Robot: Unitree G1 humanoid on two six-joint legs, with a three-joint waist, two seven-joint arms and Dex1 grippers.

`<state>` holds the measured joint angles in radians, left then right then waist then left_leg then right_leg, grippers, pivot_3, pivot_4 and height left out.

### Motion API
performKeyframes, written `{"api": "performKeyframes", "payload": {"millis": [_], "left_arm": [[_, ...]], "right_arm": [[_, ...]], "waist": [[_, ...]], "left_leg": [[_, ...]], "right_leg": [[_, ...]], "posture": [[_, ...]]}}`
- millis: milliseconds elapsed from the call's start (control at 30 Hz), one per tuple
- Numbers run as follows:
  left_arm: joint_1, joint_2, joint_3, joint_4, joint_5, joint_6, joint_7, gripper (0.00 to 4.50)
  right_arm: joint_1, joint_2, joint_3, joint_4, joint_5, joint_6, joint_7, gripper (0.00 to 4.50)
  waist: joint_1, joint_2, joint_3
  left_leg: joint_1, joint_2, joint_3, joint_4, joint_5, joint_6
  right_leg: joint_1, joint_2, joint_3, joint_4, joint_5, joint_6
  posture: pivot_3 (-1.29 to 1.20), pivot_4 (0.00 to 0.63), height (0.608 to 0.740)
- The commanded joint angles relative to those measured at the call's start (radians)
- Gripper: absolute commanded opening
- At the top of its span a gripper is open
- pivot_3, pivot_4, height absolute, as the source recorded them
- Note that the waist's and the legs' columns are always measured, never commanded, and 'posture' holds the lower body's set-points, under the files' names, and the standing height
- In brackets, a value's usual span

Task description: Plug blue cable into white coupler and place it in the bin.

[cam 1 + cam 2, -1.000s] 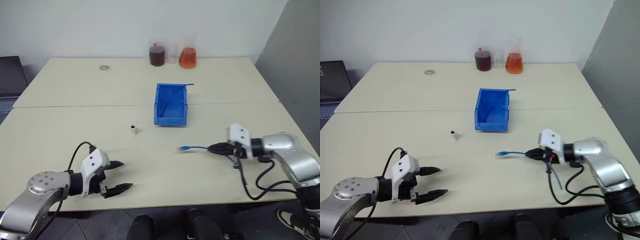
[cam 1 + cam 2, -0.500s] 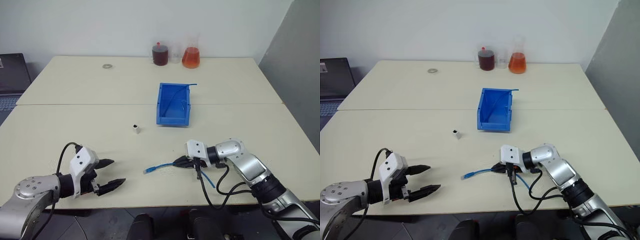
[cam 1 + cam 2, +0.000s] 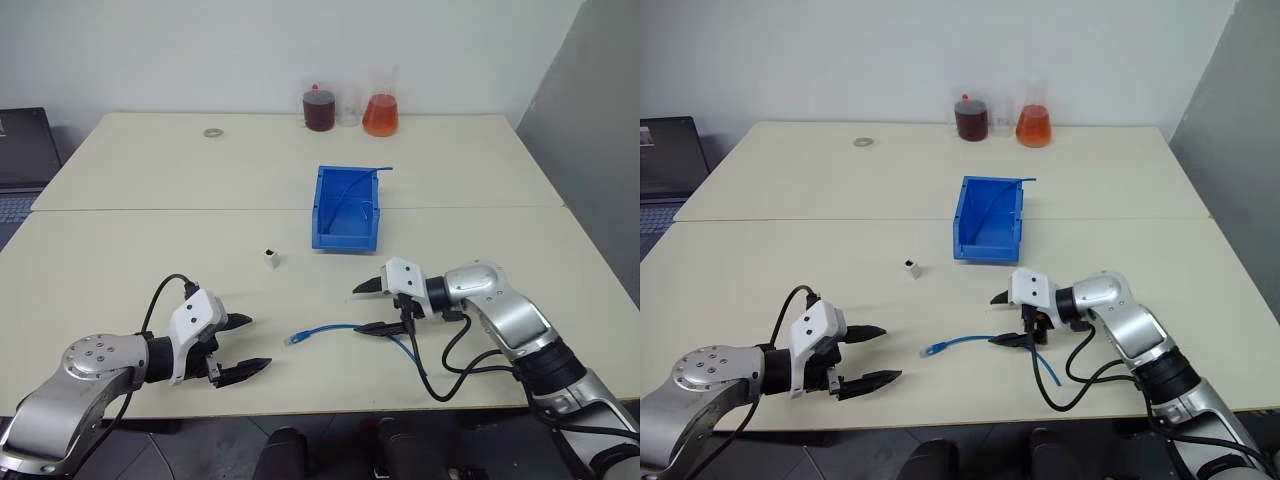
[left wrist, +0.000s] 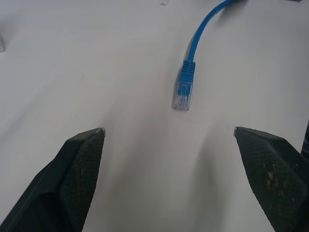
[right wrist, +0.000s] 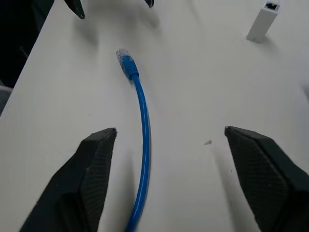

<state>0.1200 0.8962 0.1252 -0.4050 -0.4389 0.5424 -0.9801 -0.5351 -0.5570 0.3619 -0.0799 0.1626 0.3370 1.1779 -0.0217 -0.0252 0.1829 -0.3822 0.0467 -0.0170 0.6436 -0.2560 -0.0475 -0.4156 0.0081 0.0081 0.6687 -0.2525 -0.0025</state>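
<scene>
Cable point(image 3: 330, 330) lies loose on the near table point(image 3: 120, 250), clear plug leftward, between both wide-open grippers: left gripper point(image 3: 245, 346) just left, right gripper point(image 3: 366, 307) at its right part. Coupler point(image 3: 269, 258) stands farther off, bin point(image 3: 346, 209) beyond; two flasks point(image 3: 349, 106) at the far edge. A second ago the right gripper pinched the cable farther right; it has since let go.

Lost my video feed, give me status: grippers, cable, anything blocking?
Both grippers open, left, right. Blue cable loose on the table, plug toward left gripper. White coupler standing apart, unplugged. Bin beyond; nothing in the way.
</scene>
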Motion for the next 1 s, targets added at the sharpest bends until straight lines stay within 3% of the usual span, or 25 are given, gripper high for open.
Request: {"api": "performKeyframes", "payload": {"millis": [33,233,400,667,1000], "left_arm": [[-0.032,-0.002,-0.055,0.064,0.058,-0.069,-0.021,4.50],[-0.061,-0.024,-0.132,0.152,0.120,-0.158,-0.044,4.50],[-0.096,-0.098,-0.185,0.186,0.171,-0.207,-0.007,4.50],[-0.132,-0.136,-0.261,0.182,0.233,-0.180,0.018,4.50],[-0.141,-0.123,-0.341,0.135,0.262,-0.080,0.013,2.55]], "right_arm": [[0.043,-0.056,-0.067,-0.223,0.114,0.147,0.013,4.00],[0.097,-0.108,-0.062,-0.342,0.125,0.204,-0.024,4.00],[0.101,-0.105,-0.062,-0.360,0.123,0.222,-0.059,4.00],[0.108,-0.121,-0.059,-0.385,0.137,0.239,-0.061,4.00],[0.097,-0.110,-0.064,-0.383,0.146,0.233,-0.086,4.06]], "waist": [[-0.001,0.000,0.000],[-0.004,0.000,0.000],[-0.002,-0.001,0.000],[0.003,-0.001,-0.001],[0.004,-0.001,-0.001]], "left_leg": [[0.000,0.000,0.000,0.000,0.000,0.000],[0.000,-0.001,0.001,0.001,0.000,0.000],[0.001,-0.001,0.001,0.002,0.000,0.000],[0.001,-0.002,0.002,0.002,0.000,0.000],[0.002,-0.002,0.002,0.002,0.000,0.000]], "right_leg": [[0.000,0.000,0.000,0.001,0.000,-0.001],[-0.004,0.000,0.002,0.008,-0.002,-0.002],[-0.004,0.000,0.002,0.011,-0.001,-0.002],[-0.004,0.000,0.003,0.011,-0.001,-0.001],[-0.003,0.000,0.003,0.011,-0.001,-0.001]], "posture": [[0.00,0.150,0.740],[0.00,0.150,0.740],[0.00,0.150,0.740],[0.00,0.150,0.740],[0.00,0.150,0.740]]}}
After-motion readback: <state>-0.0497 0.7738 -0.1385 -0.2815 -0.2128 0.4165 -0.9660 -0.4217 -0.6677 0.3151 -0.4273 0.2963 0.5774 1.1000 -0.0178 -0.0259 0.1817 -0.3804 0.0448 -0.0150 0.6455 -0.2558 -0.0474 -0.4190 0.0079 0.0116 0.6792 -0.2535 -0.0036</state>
